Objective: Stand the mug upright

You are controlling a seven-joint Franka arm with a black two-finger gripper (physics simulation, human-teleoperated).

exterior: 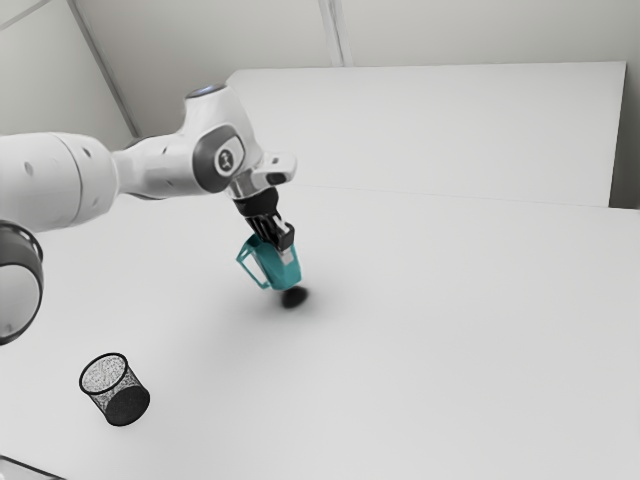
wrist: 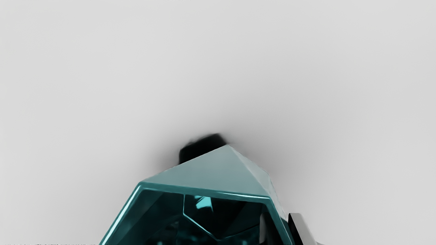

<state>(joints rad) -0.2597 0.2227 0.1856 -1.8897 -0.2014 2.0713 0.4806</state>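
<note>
Gripper [exterior: 284,251] grasps the wall of the faceted teal mug [exterior: 277,269], one finger inside, one outside. Mug is mouth up over the white tabletop [exterior: 450,340], handle toward the exterior view's left. Mesh cup [exterior: 103,374] stands well apart from it.

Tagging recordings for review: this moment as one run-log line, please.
black two-finger pincer: shut on wall of teal faceted mug | mug: mouth up, seemingly above white table | round black mesh bin: apart

Mug [exterior: 276,268] in end effector [exterior: 286,247]; basket [exterior: 127,383] on table [exterior: 450,350], exterior view's left
</note>
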